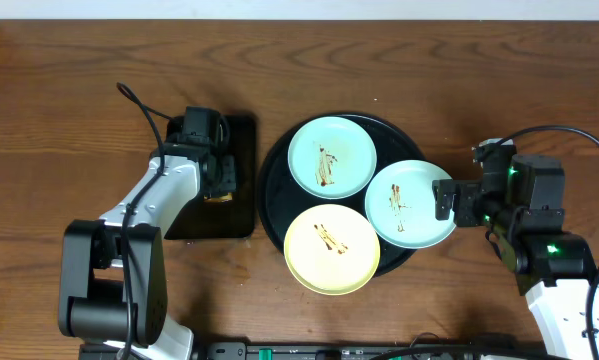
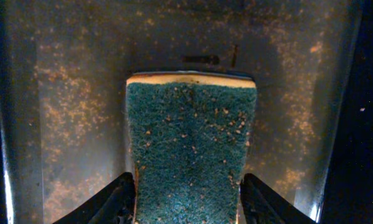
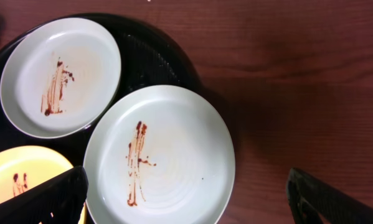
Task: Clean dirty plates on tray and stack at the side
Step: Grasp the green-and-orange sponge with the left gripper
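Nothing is cleaned yet, from what I can see. All three plates sit on the tray [image 1: 272,190], and each has a thin brown sauce streak across its middle. The mint plate [image 3: 158,155] lies directly beneath the right end effector [image 3: 186,180]. It is glossy and shallow, its streak runs lengthwise with a few specks beside it, and its edge pokes out past the tray rim over the table [image 3: 298,74]. The second mint plate [image 3: 60,76] lies just beyond that one, further from the right end effector, and is fully inside the tray. The yellow plate [image 3: 24,180] sits off by one of its fingers and touches or nearly touches the first; from overhead it also overhangs the rim. The right end effector has its fingers spread wide, holds nothing, and hovers at the first plate's outer edge. No stack has been started on the bare wood around it. The left end effector [image 2: 189,186] is well apart from the tray, down over the small tray [image 1: 241,225]. Its fingers look pressed against both sides of a sponge [image 2: 191,149], whose green scouring face is dotted with crumbs. I judge the job to be at its very start. The sponge is in hand, but every plate is yet to be wiped, lifted off and stacked at the side.
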Controlling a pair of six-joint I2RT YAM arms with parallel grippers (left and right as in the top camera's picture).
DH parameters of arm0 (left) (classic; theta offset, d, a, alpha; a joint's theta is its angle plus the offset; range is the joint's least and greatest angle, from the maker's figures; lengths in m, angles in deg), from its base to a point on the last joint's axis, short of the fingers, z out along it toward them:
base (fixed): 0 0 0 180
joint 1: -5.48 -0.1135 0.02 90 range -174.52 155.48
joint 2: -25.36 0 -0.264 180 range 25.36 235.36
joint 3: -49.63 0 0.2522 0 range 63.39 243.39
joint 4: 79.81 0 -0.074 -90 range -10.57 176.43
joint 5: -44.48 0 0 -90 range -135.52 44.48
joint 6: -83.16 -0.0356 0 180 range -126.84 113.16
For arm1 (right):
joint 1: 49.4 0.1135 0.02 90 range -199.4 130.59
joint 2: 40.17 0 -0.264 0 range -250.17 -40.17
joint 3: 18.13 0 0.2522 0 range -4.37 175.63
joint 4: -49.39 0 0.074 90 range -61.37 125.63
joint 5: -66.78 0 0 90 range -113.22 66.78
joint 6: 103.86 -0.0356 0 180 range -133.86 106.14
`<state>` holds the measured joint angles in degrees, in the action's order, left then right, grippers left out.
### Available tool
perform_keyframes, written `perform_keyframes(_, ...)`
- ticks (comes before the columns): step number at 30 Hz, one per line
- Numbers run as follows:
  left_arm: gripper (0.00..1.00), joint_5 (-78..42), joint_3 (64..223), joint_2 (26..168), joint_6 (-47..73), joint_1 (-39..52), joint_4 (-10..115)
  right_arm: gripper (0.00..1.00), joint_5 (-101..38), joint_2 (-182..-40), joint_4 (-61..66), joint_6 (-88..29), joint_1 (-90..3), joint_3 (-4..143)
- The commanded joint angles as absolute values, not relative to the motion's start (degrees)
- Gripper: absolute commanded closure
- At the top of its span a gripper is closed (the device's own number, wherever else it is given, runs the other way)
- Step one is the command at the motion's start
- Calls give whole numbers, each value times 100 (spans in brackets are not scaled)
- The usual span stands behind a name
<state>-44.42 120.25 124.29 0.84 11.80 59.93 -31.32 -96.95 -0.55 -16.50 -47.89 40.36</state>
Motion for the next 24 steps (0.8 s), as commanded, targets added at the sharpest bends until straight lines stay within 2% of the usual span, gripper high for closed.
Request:
perform_keyframes(1,46,-4492,11966,12497,99,1185,6069,1,-3165,-9688,-62,-1700,-4749,4143)
perform_keyframes(24,63,-4518,11899,12576,141,1451,6130,1,-3165,-9688,-64,-1700,-4749,4143)
